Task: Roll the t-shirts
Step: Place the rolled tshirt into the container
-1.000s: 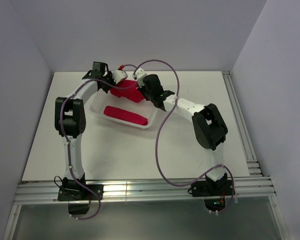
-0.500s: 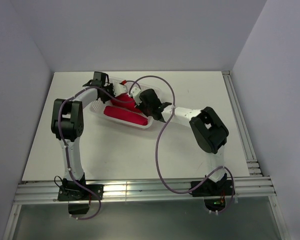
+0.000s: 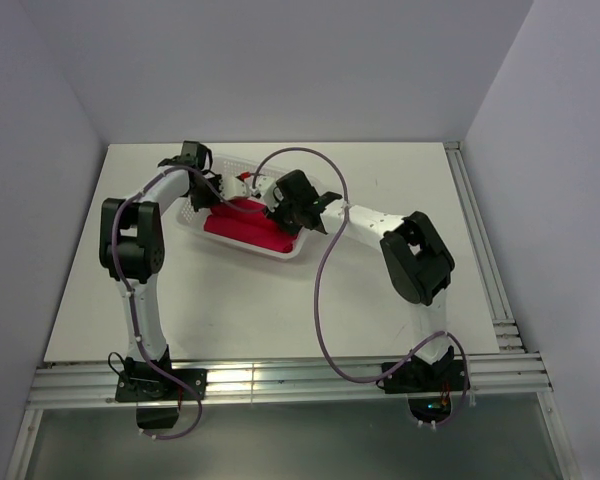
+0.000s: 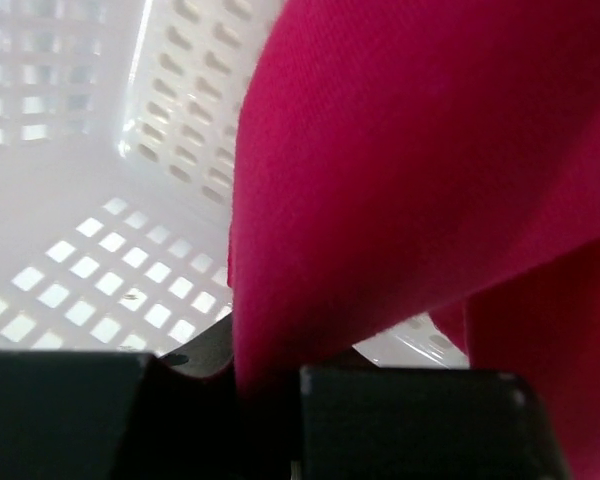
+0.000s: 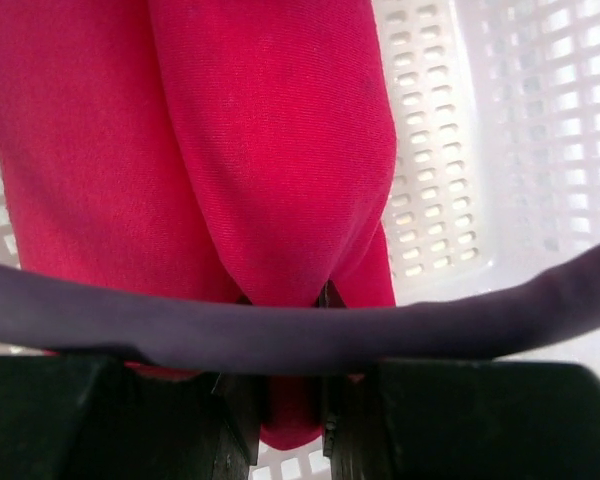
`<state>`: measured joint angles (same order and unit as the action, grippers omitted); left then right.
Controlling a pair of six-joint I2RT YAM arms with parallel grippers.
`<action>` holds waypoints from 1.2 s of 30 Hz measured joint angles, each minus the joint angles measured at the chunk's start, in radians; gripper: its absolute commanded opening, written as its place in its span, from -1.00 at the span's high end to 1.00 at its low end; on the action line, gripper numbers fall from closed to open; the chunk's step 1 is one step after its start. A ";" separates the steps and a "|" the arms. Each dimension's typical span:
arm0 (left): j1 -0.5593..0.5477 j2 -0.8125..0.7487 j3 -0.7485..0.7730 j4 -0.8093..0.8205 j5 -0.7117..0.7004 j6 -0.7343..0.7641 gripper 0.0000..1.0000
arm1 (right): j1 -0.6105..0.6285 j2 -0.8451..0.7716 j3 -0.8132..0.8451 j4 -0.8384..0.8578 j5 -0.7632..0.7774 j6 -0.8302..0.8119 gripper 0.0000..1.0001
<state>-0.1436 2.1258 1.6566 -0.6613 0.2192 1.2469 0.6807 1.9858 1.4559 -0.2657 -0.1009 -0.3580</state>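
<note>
- The shirt (image 5: 270,150) is lying as a soft red roll in the basket (image 3: 193,212), with a gripper taking hold at each end.
- A second shirt (image 3: 265,238) is lying rolled along the basket's near side, touching the first. From above the two are merging into one red patch, so I cannot tell just where one stops.
- The cloth is looking light, limp and grippy rather than slick, and not at all fragile. The roll is probably going to loosen if only one end is let go.
- The ends are looking like the best places to hold, across the whole thickness, so that all layers are being clamped together.
- The left gripper (image 4: 270,385) is pinching a fold of the red cloth, with its fingers nearly closed.
- The right gripper (image 5: 285,310) is clamping the roll's end between narrowly parted fingers.
- The basket's walls are crowding both grippers, and its lattice holes may be catching a fingertip or a loose hem on the way out.
- A purple cable (image 5: 460,300) is crossing in front of the right fingers and looping over the basket, so it may be snagging on the rim.
- The arms are meeting close together over the basket, so they are risking a bump. The white table (image 3: 400,200) is lying all around it.
</note>
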 measured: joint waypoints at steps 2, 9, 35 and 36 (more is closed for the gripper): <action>0.005 0.000 0.001 -0.023 0.003 0.015 0.73 | -0.001 0.007 0.006 -0.016 -0.020 -0.003 1.00; 0.013 0.000 0.013 -0.089 0.014 0.052 0.60 | -0.001 0.014 0.018 -0.042 -0.054 -0.011 0.90; 0.049 -0.036 0.071 -0.288 0.027 0.245 0.17 | -0.005 0.016 0.039 -0.109 -0.118 -0.039 -0.11; 0.050 -0.036 0.072 -0.291 0.027 0.253 0.17 | -0.004 0.016 0.040 -0.112 -0.122 -0.041 -0.13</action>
<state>-0.0940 2.0895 1.7283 -0.9524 0.2466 1.4994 0.6765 2.0018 1.4956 -0.3779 -0.2230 -0.3992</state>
